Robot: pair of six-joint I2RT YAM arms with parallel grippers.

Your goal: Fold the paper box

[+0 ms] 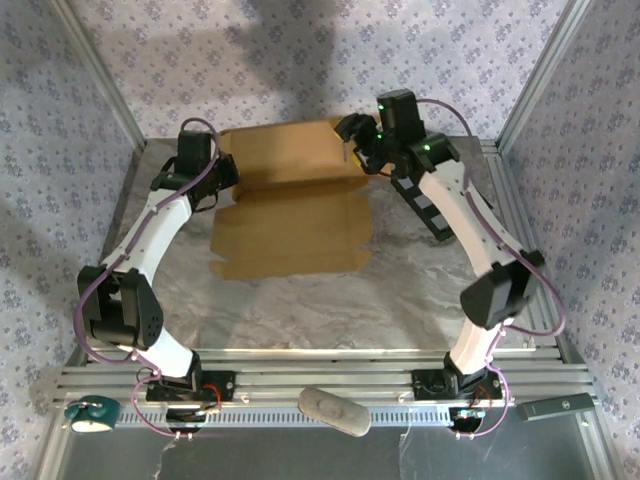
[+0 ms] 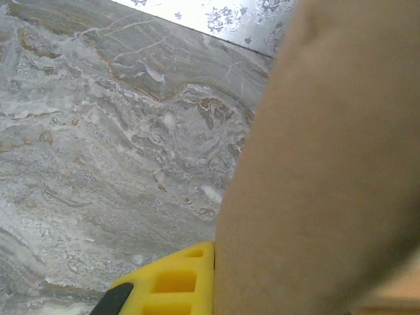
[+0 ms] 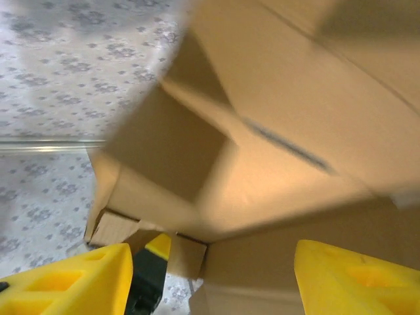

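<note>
At the near-left corner, on the rail [image 1: 300, 372] in front of the surface [image 1: 300, 310], sits a small teal object [image 1: 90, 412]. The left arm reaches toward the far left. Its left hand [image 1: 222, 176] is at the left edge of the box [image 1: 290, 235], about where the box's two halves meet. The left wrist view shows one yellow finger [image 2: 172, 283] pressed against a tan wall of cardboard. That wall hides the other finger, so the hand is closed on the cardboard.

The box lies across the far middle of the surface. Its near half is flat on the marble, with notched flaps at both side edges. Its far half is lighter in tone and looks lifted along the fold. A grey oval piece [image 1: 335, 410] rests on the rail at the near edge, close to the middle.

The right hand [image 1: 352, 140] is at the box's far-right corner. In the right wrist view its two yellow fingers [image 3: 65, 279] stand wide apart, with folded cardboard walls just ahead of them. I cannot tell whether they touch it. A black strip [image 1: 425, 205] lies on the surface below the right arm. A dark bar [image 1: 560, 407] sits at the near-right corner.
</note>
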